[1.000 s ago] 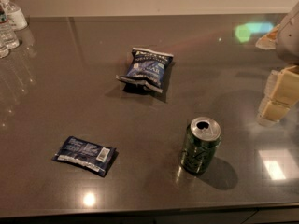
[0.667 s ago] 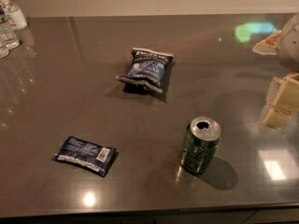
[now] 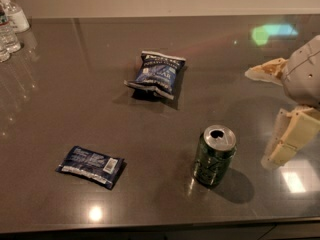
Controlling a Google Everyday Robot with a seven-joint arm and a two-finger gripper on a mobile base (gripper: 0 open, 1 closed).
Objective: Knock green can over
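Note:
The green can (image 3: 215, 155) stands upright on the dark table (image 3: 75, 99), right of centre near the front edge, its silver top and opening showing. My gripper (image 3: 258, 118) is at the right edge of the view, just right of the can and apart from it. Its two pale fingers are spread open and hold nothing: one fingertip (image 3: 260, 72) points left above the can's level, the other finger (image 3: 287, 144) hangs down beside the can.
A blue snack bag (image 3: 157, 74) lies at the table's middle, behind the can. A flat blue packet (image 3: 90, 166) lies front left. Clear water bottles (image 3: 10, 29) stand at the far left corner. The table's front edge runs just below the can.
My gripper has moved down and left, closer to the green can. The can and the bags have not moved.

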